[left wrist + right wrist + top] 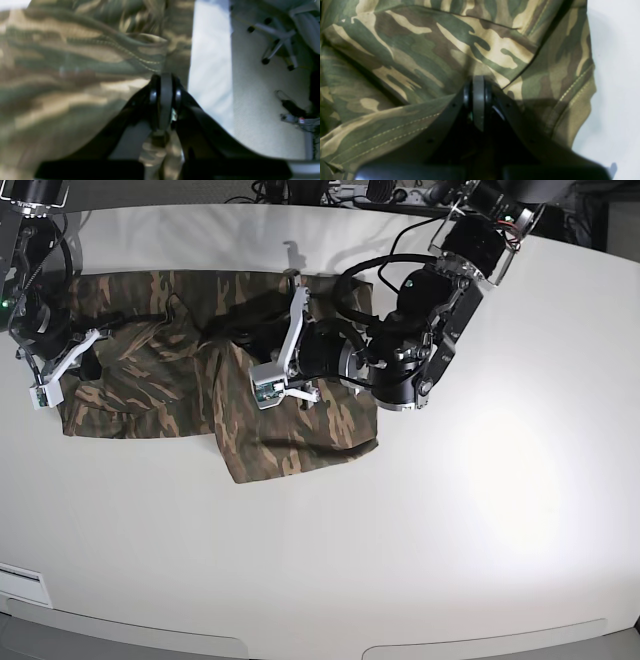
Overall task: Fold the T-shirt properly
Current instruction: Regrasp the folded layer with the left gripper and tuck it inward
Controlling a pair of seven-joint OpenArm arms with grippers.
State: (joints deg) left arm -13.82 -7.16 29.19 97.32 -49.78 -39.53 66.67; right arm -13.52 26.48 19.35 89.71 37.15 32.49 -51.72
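The camouflage T-shirt lies crumpled on the white table, with a folded flap reaching toward the front. My left gripper is over the shirt's middle. In the left wrist view it is shut, with camouflage cloth pinched between the fingers. My right gripper is at the shirt's left end. In the right wrist view it is shut among folds of the shirt, with a stitched hem running under a finger. The collar is hidden.
The left arm's bulky body and cables hang over the shirt's right part. In the left wrist view the table edge and the carpet floor with an office chair base show on the right. Cables lie along the table's far edge.
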